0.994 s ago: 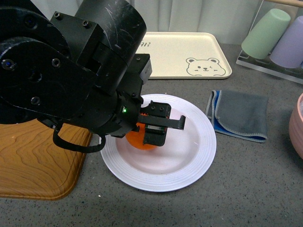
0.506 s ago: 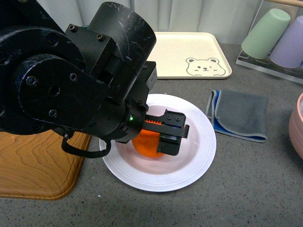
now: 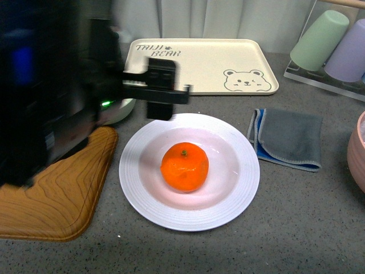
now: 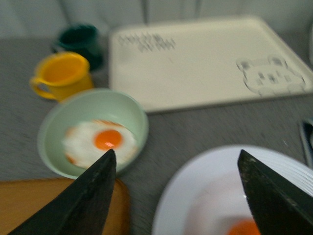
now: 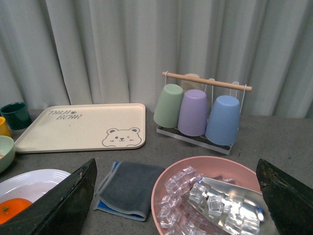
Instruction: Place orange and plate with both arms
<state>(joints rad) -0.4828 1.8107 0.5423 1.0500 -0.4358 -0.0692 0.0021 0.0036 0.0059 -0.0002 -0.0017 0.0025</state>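
Orange sits free in the middle of the plate, stem dot up, peel bright and slightly lumpy. The plate lies flat on the desk. Left end effector hangs near the plate's far rim, clear of the fruit, jaws apart, empty. Right end effector is spread wide, empty. Orange step looks done. Next you likely draw the left arm away from the plate.

The grey speckled desk carries a round white ridged plate in the middle and a wooden board at its near left. A cream bear-printed tray lies far behind. A folded grey-blue cloth lies right of the plate, with a pink bowl at the right edge. Far left stand a pale green bowl, a yellow mug and a dark green mug.
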